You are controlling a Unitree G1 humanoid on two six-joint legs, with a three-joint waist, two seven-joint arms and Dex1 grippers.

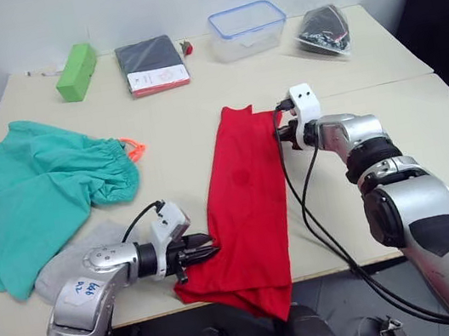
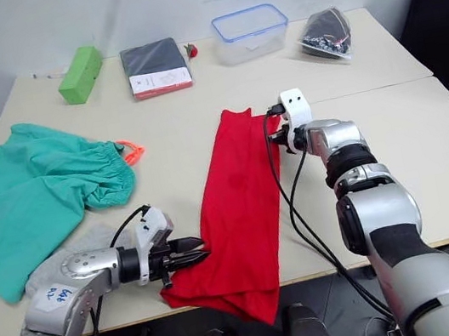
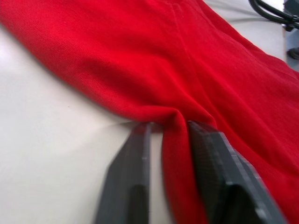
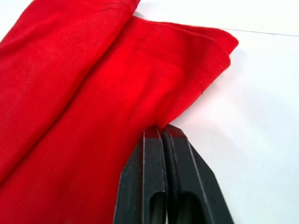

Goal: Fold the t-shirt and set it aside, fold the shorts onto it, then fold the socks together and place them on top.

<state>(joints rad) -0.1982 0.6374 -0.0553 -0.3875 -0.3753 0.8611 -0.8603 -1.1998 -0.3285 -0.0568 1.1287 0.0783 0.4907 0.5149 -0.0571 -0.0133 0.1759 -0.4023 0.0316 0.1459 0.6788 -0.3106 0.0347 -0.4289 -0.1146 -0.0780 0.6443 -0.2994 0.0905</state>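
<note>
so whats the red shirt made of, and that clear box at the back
The t-shirt looks like soft matte cotton-type knit: fine ribbing shows in the weave and it bunches into a ridge between the left gripper's jaws. The box looks like clear rigid plastic with a blue-rimmed lid; you can see through its walls.

Bright red t-shirt point(image 1: 247, 190); teal-green shorts point(image 1: 34, 191) with neon orange drawstring point(image 1: 133, 149); light grey socks point(image 1: 71, 258); cream tabletop point(image 1: 426, 134).

Open bare surface of the beige table point(image 1: 391, 131) along its right edge; left side blocked by the large teal-green fabric shorts point(image 1: 35, 195), far edge by the clear plastic box point(image 1: 249, 30).
</note>
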